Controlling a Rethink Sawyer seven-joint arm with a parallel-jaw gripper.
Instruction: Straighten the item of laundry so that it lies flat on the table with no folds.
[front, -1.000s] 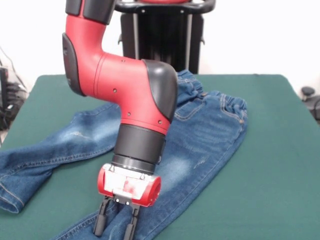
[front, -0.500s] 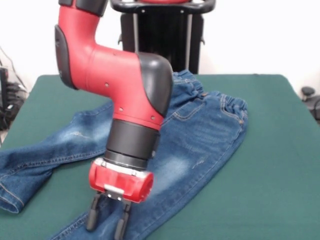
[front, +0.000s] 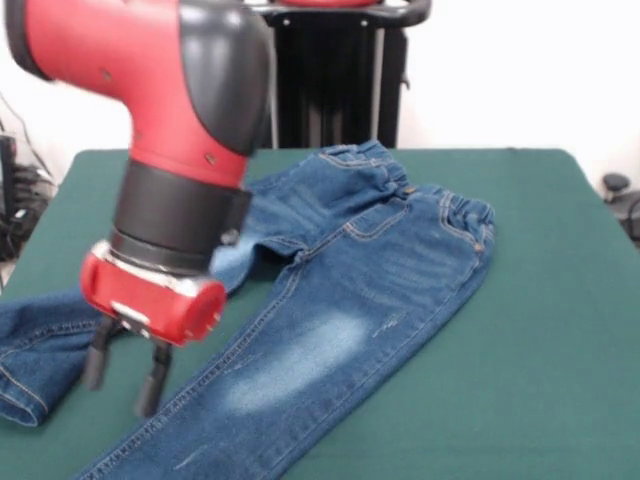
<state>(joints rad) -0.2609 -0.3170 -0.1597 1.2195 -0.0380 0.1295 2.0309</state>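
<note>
The blue denim jeans (front: 350, 290) lie on the green table (front: 540, 330), waistband toward the far right. One leg runs straight down to the near edge of the picture with a pale faded patch on the thigh. The other leg bends off to the left, and my arm hides much of it. My gripper (front: 122, 378) hangs above the table between the two legs, open with nothing between its black fingers (front: 150, 385).
A black pedestal (front: 335, 80) stands beyond the table's far edge. Dark cables and equipment sit off the table's left side (front: 18, 180). A small dark object (front: 615, 185) lies beyond the right edge.
My arm has swung left and risen off the near leg, uncovering the faded thigh patch. The gripper moved from over that leg to the gap between the legs.
</note>
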